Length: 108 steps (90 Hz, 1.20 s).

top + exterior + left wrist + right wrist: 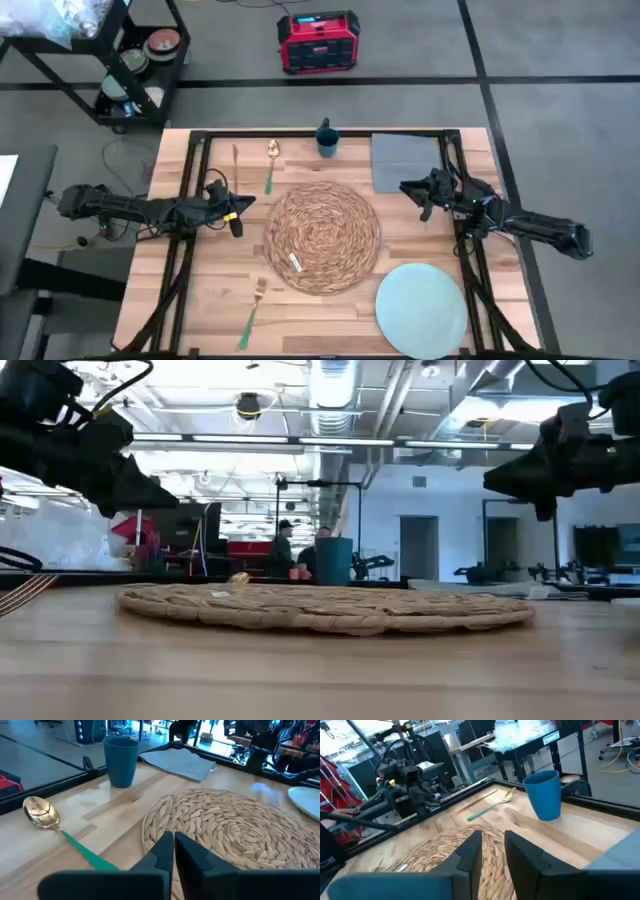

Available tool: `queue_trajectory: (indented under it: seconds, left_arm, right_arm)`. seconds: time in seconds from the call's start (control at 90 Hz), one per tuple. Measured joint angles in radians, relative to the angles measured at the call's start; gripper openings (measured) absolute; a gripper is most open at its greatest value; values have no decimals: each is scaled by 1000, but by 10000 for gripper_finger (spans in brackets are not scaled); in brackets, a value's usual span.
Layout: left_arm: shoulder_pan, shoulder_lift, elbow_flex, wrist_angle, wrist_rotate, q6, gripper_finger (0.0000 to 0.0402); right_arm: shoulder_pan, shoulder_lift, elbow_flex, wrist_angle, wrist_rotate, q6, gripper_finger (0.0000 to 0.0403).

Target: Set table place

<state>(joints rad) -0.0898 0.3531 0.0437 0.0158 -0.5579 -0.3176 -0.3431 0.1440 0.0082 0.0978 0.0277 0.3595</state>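
Placemat (322, 238) centred on bench (200, 310), bare; plate (421, 310), fork (252, 310), spoon (271, 163), cup (327, 139), napkin (405, 160) unplaced. Left jaws (236, 226) together, right jaws (424, 208) slightly apart, flanking it, both empty. Judged early: next, right jaws open onto the plate rim behind them.

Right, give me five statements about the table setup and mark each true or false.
1. The pale-blue plate sits on the woven placemat. False: it lies on the bare table, beside the placemat.
2. The blue cup stands upright near the grey napkin. True.
3. The left gripper holds the gold spoon. False: its fingers are shut on nothing; the spoon lies on the table.
4. The right gripper is open and holds nothing. True.
5. The fork lies on the napkin. False: it lies on the wood, on the placemat's other side.
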Motion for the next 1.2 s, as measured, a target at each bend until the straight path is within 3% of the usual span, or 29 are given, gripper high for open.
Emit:
queue_trajectory:
  seconds: [0.378, 0.522, 0.644, 0.756, 0.811, 0.911, 1.089, 1.2]
  left_arm:
    - [0, 0, 0, 0, 0, -8, 0]
    - [0, 1, 36, 54, 0, -91, 0]
    - [14, 69, 309, -153, -14, -167, 0]
    - [42, 246, 645, -499, -25, -31, 0]
    - [71, 359, 815, -645, -108, -16, 0]
    - [180, 558, 1058, -957, -232, -219, 0]
    - [448, 893, 1349, -1327, -129, -373, 0]
    - [549, 1074, 1411, -1454, -60, -471, 0]
  right_arm:
    - [0, 0, 0, 0, 0, 0, 71]
    - [0, 0, 0, 1, 0, 4, 71]
    - [0, 0, 0, 11, -1, 59, 71]
    - [0, 0, 0, 11, -1, 66, 71]
    - [0, 0, 0, 10, -1, 66, 71]
    - [0, 0, 0, 10, -1, 70, 71]
    - [0, 0, 0, 10, 2, 88, 71]
    - [0, 0, 0, 13, 2, 89, 71]
